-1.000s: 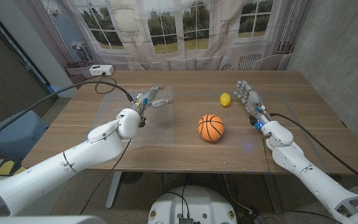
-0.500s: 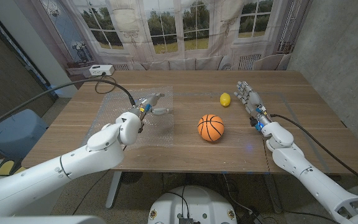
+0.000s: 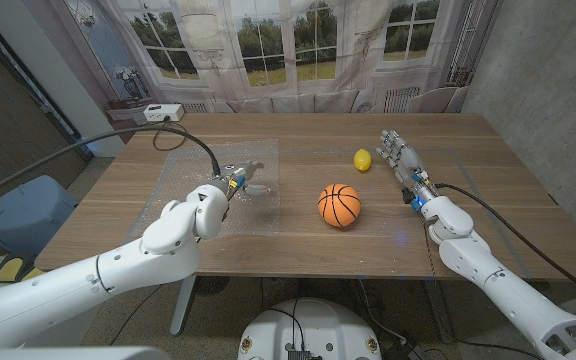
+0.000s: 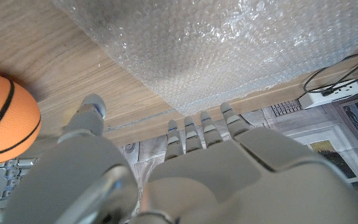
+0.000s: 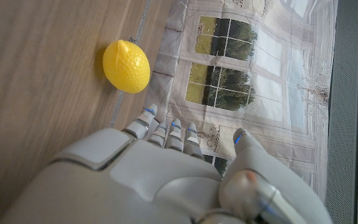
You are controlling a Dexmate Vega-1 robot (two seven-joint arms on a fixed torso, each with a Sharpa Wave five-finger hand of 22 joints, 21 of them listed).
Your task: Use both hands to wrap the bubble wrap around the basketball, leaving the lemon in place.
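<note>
Wrapping is not begun. The table (image 3: 298, 240) carries the wrap (image 3: 213, 185), spread flat toward its left edge. The ball (image 3: 339, 205) sits unwrapped mid-table, the lemon (image 3: 363, 159) behind it. Left hand (image 3: 240, 181) is poised over the wrap, fingers spread, nothing held; right hand (image 3: 398, 152) is likewise empty, fingers extended.

A window-scene backdrop (image 3: 268, 45) hangs behind the wooden table (image 3: 308, 235), beside a grey wall (image 3: 548, 70)

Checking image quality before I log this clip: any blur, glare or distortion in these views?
Head view: evenly lit and sharp, with soft shadows under the basketball and lemon; table edges bow slightly from the wide lens. Left wrist view: the bubble wrap glints with small highlights, and the left hand is close and soft. Right wrist view: the right hand is blurred, the lemon crisp.
</note>
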